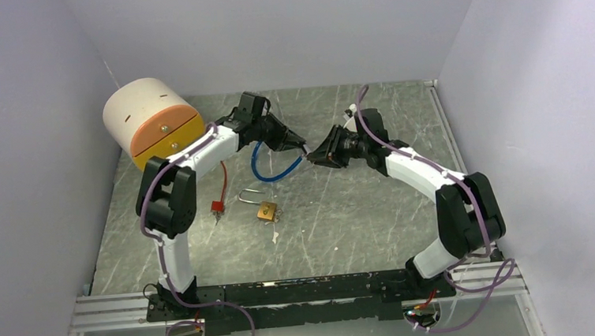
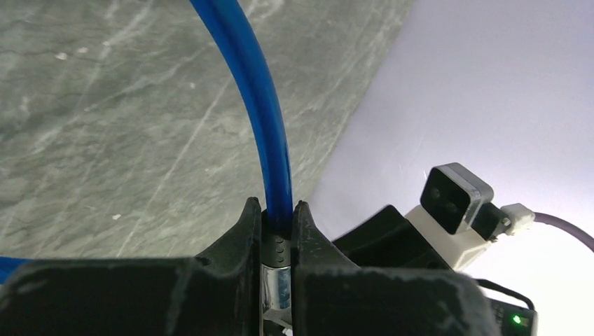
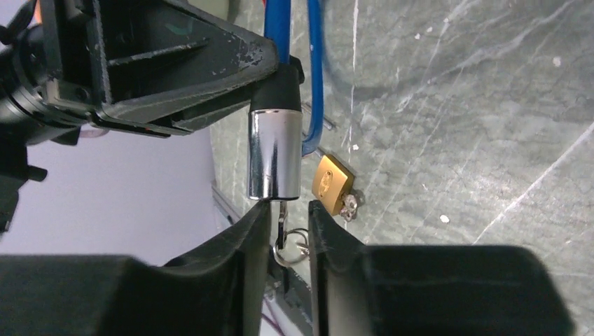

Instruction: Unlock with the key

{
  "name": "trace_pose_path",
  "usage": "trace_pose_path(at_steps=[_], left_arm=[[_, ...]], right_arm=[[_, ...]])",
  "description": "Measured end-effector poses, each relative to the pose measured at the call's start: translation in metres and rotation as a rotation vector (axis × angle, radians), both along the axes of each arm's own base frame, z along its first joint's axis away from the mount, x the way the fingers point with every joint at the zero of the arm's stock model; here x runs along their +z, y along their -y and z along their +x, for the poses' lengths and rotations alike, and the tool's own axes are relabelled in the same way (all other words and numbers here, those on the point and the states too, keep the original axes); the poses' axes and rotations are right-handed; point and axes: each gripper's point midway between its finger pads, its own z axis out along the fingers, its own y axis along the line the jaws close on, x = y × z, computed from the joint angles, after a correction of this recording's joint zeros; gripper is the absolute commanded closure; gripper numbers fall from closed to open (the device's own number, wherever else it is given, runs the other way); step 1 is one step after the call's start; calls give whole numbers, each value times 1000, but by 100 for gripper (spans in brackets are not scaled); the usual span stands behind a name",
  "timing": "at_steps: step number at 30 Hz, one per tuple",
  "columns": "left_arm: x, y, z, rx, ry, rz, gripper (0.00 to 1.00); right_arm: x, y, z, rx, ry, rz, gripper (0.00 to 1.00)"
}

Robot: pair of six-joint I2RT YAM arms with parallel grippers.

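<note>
Gripped tight in the left fingers (image 2: 238,241), almost fully closed: the blue cable lock (image 2: 263,119), pinched just above its shiny barrel (image 3: 275,154) and held up off the tabletop (image 1: 361,211), at about 1 o'clock from the brass padlock (image 1: 266,211) lying there. Poked into the barrel's end: the little key (image 3: 281,210), with the right fingers (image 3: 245,241) close on both sides, a small gap apart; hard to tell if really squeezing it. Probably thin, hard, slippery metal, so best pinched on the flat head and turned gently. Bendy cable, stiff barrel; best held right next to the barrel.
</note>
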Motion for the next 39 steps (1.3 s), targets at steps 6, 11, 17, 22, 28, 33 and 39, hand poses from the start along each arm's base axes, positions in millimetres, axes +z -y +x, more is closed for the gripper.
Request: trace_pose_path(at_steps=[6, 11, 17, 22, 28, 33, 39], left_arm=[[31, 11, -8, -49, 114, -43, 97], [55, 18, -10, -86, 229, -62, 97], [61, 18, -6, -90, 282, -77, 97], [48, 16, -9, -89, 259, -65, 97], [50, 14, -12, -87, 261, -68, 98], [59, 13, -13, -85, 280, -79, 98], [57, 13, -14, -84, 276, -80, 98]], right_arm=[[17, 7, -21, 19, 124, 28, 50], [44, 14, -40, 30, 243, 57, 46], [63, 20, -43, 9, 322, 53, 66], [51, 25, -35, -16, 299, -3, 72], [49, 25, -25, -23, 297, -34, 73], [46, 21, -22, -11, 292, -43, 69], [44, 17, -24, 6, 292, -46, 89]])
